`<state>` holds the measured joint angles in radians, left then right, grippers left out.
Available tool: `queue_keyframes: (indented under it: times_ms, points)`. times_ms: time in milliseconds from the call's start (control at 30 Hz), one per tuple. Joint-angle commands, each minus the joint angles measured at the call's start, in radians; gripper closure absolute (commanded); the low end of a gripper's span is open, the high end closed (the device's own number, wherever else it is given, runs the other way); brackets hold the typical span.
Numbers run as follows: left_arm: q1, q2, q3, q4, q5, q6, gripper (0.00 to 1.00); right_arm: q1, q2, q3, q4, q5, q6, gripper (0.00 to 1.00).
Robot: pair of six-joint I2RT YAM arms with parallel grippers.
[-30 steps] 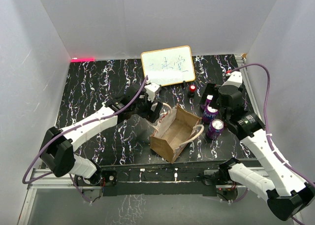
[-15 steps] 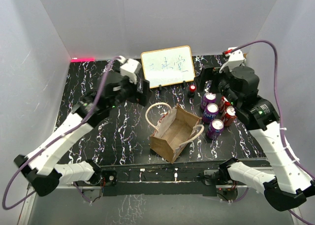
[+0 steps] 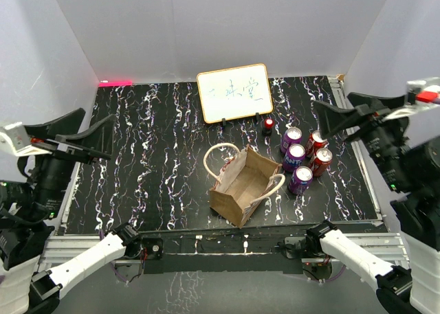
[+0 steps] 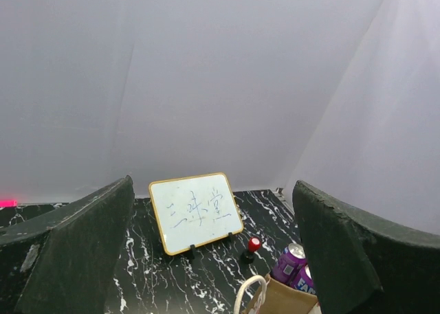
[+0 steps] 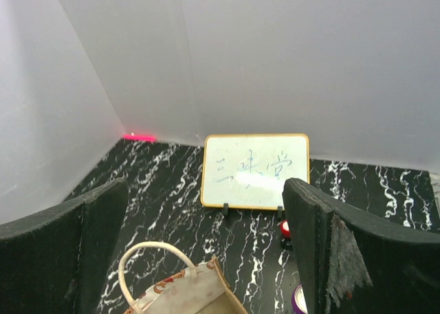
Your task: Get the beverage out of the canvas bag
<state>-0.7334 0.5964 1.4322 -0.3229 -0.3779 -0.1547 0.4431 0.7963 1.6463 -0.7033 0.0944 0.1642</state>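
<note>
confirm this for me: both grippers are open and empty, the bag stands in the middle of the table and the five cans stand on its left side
Not quite. The five cans stand on the right side of the bag, as the top view shows. The rest holds: the left gripper and the right gripper are both open and empty, and the bag stands in the middle of the table.

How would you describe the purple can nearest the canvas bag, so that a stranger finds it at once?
Find the white framed board at the back of the black marbled table; the tan canvas bag sits before it. Right of the bag stand five cans. The purple can wanted is the frontmost, beside the bag's pale handle; two more purple and two red cans stand behind it.
</note>
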Motion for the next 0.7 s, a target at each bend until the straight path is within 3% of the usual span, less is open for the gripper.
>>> queue_keyframes:
  times_ms: [0, 467, 667]
  points:
    - [-0.003, 0.006, -0.023, -0.065, -0.066, -0.020, 0.03, -0.002, -0.023, 0.024, -0.006, 0.071, 0.010, 0.02]
    - [-0.004, 0.003, -0.057, -0.078, -0.067, -0.047, 0.03, -0.002, 0.035, 0.041, -0.065, 0.141, 0.041, 0.01]
    - [-0.003, 0.013, -0.077, -0.079, -0.083, -0.053, 0.03, -0.002, 0.092, 0.080, -0.134, 0.104, 0.039, 0.02]
